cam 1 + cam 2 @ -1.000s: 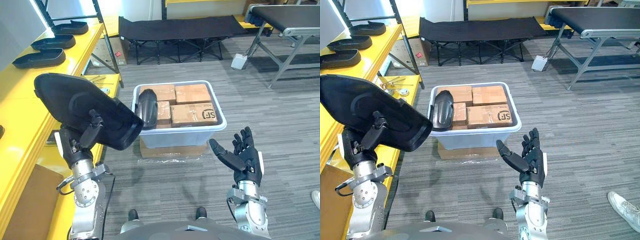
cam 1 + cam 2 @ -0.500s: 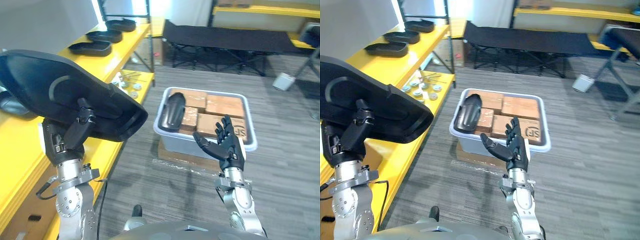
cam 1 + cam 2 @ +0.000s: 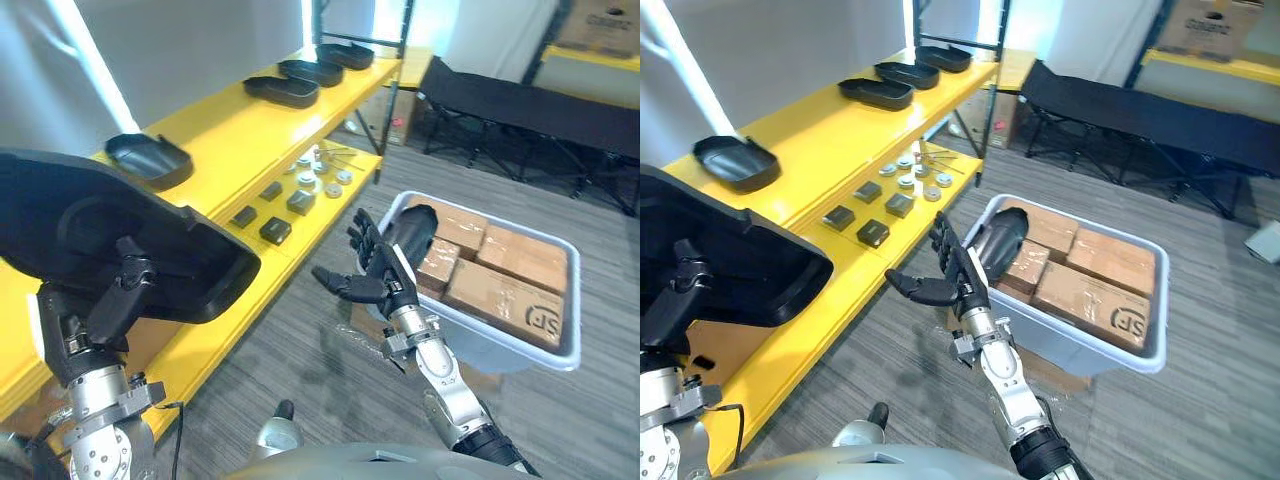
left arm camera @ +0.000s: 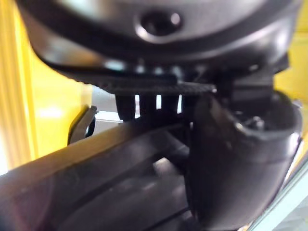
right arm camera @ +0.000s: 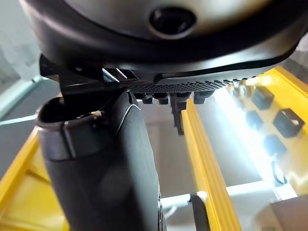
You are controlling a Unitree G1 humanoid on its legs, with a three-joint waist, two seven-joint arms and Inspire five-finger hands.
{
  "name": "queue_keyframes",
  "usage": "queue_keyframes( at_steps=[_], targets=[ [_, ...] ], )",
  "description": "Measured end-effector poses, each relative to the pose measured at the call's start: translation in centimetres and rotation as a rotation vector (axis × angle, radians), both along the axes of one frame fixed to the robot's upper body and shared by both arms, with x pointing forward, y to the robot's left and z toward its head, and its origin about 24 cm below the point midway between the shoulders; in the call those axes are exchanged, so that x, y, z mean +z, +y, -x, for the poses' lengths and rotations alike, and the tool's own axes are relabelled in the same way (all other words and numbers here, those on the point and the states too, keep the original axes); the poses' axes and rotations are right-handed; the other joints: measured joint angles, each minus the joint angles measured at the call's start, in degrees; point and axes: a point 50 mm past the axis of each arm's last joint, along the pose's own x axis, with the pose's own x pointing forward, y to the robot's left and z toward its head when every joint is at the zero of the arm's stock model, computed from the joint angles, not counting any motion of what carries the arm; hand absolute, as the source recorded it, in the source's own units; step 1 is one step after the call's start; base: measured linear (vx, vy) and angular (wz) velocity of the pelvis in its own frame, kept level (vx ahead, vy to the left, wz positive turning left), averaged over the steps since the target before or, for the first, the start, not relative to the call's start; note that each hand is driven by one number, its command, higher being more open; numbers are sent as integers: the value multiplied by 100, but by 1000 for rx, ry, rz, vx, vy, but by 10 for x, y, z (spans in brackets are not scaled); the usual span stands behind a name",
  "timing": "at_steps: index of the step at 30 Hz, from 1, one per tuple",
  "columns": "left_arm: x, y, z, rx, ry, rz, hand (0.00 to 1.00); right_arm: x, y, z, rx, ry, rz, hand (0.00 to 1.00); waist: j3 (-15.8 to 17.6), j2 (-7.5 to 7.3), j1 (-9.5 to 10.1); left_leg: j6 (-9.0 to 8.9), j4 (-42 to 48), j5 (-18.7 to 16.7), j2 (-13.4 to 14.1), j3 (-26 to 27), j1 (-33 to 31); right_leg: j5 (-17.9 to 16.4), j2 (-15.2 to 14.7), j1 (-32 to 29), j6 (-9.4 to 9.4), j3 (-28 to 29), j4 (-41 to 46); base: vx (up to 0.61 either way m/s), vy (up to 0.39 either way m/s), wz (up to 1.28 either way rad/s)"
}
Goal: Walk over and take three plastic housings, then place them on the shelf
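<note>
The left hand (image 3: 85,325) is carrying a black housing (image 3: 100,230), fingers clamped on its edge, beside the yellow shelf (image 3: 225,135); the right hand (image 3: 375,282) is hovering with fingers spread wide. Next, likely: lowering it onto bare shelf.

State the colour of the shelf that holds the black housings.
The shelf is bright yellow, clearest in the right eye view.

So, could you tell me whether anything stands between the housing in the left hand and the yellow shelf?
Nothing visible does. The left hand holds the housing in the air beside the yellow shelf, with open space between them. Other housings lie on its top, with bare yellow stretches between them.
</note>
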Motion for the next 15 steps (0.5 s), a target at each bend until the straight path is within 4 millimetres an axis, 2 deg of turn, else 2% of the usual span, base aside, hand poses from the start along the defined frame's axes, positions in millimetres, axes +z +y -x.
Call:
queue_keyframes(
  at_steps=[1,2,5,6,8,11,13,15],
  targets=[
    [1,-2,-2,-30,-3,-13,0,-1,0,0,-4,2,13,100,12,8,-79,172,29,60,6,225,-110,-78,-27,95,46,-375,65,-67,12,144],
    [1,-3,-2,-44,-3,-17,0,-1,-2,0,-8,1,24,100,20,25,-92,203,-26,111,-6,358,-154,-123,-62,165,97,-600,82,-54,32,149],
    [2,-4,-1,-57,-10,-20,0,0,-3,-1,-5,-18,68,100,102,115,123,132,-345,333,-132,462,-153,-186,-190,203,158,-845,166,-14,97,66],
    [2,-4,-1,-67,-16,-27,0,1,-1,-1,0,-19,69,100,157,148,121,139,-470,451,-212,448,-154,-246,-241,184,165,-827,241,-13,134,47],
    [7,-7,-2,-102,-33,-47,0,0,-1,-1,5,-12,73,100,210,123,101,167,-609,596,-329,394,-156,-423,-371,45,110,-576,547,-1,85,41],
    [20,-20,-14,-259,-98,-83,0,0,-2,-1,-22,-20,102,100,302,-16,-38,234,-716,730,-486,151,-219,-871,-430,-213,-269,115,1038,-5,7,49],
    [26,-29,-24,-357,-131,-108,0,1,-5,-2,-45,-24,99,100,352,-106,-154,196,-715,830,-568,24,-346,-1015,-453,-332,-212,410,1185,-20,-41,45],
    [27,-38,-30,-420,-151,-103,0,1,-11,-3,-63,-24,106,100,458,-88,-188,183,-714,878,-525,53,-377,-1029,-438,-432,-159,496,1240,-59,-58,-7]
  ],
)
